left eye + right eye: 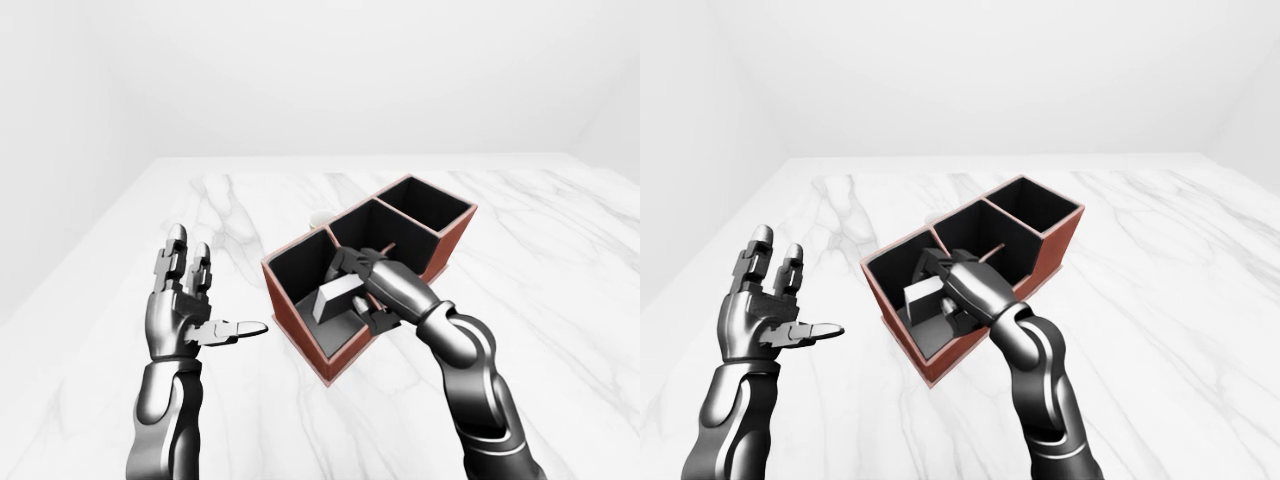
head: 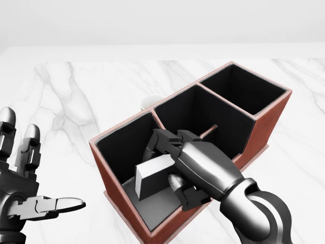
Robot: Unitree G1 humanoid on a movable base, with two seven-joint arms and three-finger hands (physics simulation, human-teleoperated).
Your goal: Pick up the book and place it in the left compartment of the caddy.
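In the head view a reddish-brown caddy (image 2: 261, 127) with three black-lined compartments lies slantwise on the white marble table (image 2: 76, 91), running from about 7 o'clock up to 1 o'clock of the picture. The right hand (image 2: 190, 165) reaches in from 5 o'clock and sits over the rim of the compartment nearest the view's left, its fingers closed round the book (image 2: 152, 178), a grey block with a pale top face. The book is tilted, its lower end down inside that left compartment and its upper end gripped between the thumb at its 5 o'clock side and the fingers at its 12 o'clock side; whether it touches the compartment floor cannot be told. The left hand (image 2: 23, 188) stands at 8 o'clock of the view, well apart from the caddy, palm down, fingers spread wide and holding nothing, the thumb pointing toward 3 o'clock. A small white round object (image 2: 148, 102) peeks out past the caddy's far wall at about 11 o'clock of the caddy, mostly hidden
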